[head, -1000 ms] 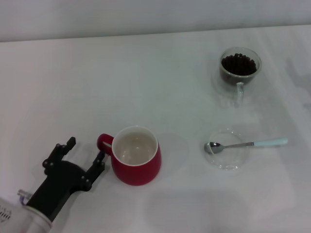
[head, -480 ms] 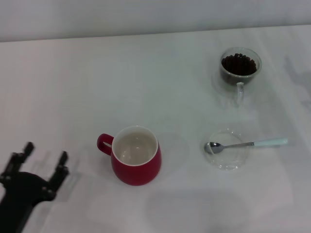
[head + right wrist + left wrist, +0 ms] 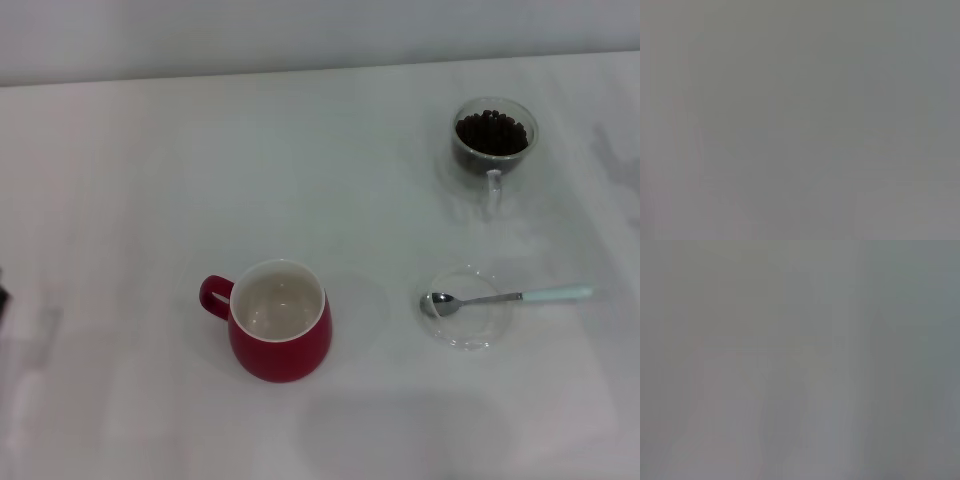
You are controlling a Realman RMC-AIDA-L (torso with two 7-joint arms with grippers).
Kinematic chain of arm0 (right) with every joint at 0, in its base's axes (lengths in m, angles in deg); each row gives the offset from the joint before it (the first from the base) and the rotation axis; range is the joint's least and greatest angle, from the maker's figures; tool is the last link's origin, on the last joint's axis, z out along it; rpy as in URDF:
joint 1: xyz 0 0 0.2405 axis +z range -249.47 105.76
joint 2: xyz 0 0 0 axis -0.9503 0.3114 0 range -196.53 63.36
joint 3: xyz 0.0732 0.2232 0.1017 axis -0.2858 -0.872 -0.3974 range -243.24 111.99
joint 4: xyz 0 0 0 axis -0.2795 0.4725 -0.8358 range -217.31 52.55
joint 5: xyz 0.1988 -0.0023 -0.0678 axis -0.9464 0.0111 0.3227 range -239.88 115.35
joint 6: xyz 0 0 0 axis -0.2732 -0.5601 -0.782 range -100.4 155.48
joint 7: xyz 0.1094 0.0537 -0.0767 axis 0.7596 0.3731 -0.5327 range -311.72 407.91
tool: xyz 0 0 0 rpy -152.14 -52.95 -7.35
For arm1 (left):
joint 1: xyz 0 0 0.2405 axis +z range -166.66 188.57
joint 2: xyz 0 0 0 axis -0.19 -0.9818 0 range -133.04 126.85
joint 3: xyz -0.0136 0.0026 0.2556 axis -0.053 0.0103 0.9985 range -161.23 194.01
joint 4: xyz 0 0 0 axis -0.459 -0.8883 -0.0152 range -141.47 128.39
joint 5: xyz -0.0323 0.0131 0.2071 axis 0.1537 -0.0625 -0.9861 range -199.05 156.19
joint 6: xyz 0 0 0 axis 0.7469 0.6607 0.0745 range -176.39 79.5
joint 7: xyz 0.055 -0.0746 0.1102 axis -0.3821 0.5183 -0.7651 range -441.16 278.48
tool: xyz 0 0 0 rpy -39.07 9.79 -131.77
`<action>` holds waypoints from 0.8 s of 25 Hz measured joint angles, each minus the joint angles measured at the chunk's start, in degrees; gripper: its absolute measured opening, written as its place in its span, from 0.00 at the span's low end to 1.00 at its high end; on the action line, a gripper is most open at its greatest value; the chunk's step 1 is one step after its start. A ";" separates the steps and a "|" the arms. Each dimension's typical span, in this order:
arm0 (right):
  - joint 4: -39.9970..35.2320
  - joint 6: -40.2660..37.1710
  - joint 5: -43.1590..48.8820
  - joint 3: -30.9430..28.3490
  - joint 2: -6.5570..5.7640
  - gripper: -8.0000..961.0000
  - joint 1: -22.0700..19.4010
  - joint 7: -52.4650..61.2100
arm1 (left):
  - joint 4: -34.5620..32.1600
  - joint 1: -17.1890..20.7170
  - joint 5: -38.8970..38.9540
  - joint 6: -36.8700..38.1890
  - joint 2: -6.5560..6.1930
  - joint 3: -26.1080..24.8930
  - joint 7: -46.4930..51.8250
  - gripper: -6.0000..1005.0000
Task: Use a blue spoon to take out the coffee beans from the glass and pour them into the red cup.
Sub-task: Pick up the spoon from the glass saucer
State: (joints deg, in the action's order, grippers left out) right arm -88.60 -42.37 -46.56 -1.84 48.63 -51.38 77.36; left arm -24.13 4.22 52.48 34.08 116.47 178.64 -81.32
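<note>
Nearest the robot, the round dark red cup (image 3: pixel 279 322) with a creamy white inside is sitting on the white table (image 3: pixel 120 200), its loop handle pointing to the robot's left. A bit farther to the right, the shiny spoon with a pale blue handle (image 3: pixel 505 297) is lying across a flat clear glass saucer (image 3: pixel 466 308). Farthest away, the small clear glass (image 3: pixel 493 137) is holding the dark coffee beans (image 3: pixel 491 132). Neither pincer is showing, so I cannot tell how they are standing
</note>
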 joint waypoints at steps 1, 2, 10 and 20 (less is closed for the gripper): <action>0.00 -0.01 0.01 0.33 -0.05 0.90 -0.15 1.04 | 0.02 -0.57 2.41 -0.10 -0.04 -0.01 1.19 0.77; -0.01 -0.02 0.04 0.84 -0.14 0.90 -0.46 2.44 | 0.11 -1.29 5.22 -0.24 -0.08 0.00 2.82 0.77; -0.72 -3.72 0.81 2.96 -0.62 0.90 -5.58 13.35 | 3.69 -5.42 14.67 -0.41 -0.21 0.00 10.59 0.77; 0.00 -7.43 2.43 3.71 -0.79 0.88 -11.09 22.82 | 5.25 -9.04 14.85 -1.07 -0.21 -0.01 10.29 0.77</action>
State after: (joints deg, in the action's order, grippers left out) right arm -88.60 -49.80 -44.13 1.87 47.84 -62.47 100.19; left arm -18.88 -4.82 67.33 33.01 116.26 178.64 -71.02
